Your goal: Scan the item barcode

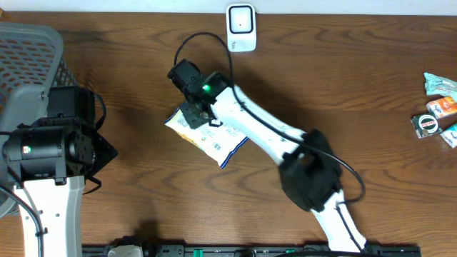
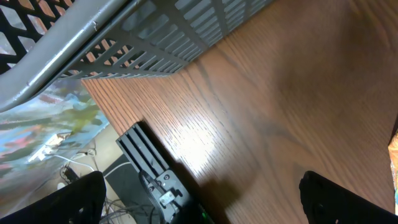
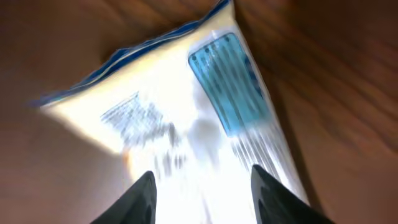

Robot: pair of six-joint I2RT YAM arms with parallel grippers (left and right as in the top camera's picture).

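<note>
Now: packet (image 1: 211, 146) lies flat on the table (image 1: 343, 86), mid-table, short of the scanner (image 1: 241, 27) and well apart from it. Right gripper (image 3: 205, 186) hangs over it, jaws parted (wrist view blurred; contact unclear). Probably set for a grip that turns the barcode scanner-ward. Left gripper (image 2: 211, 196) sits wide open, empty, beside the basket (image 2: 155, 37), out of the way.

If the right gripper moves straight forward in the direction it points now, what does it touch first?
Most likely the white and blue plastic snack bag on the brown wooden table, directly ahead of the right gripper; blur leaves the depth unclear.
</note>
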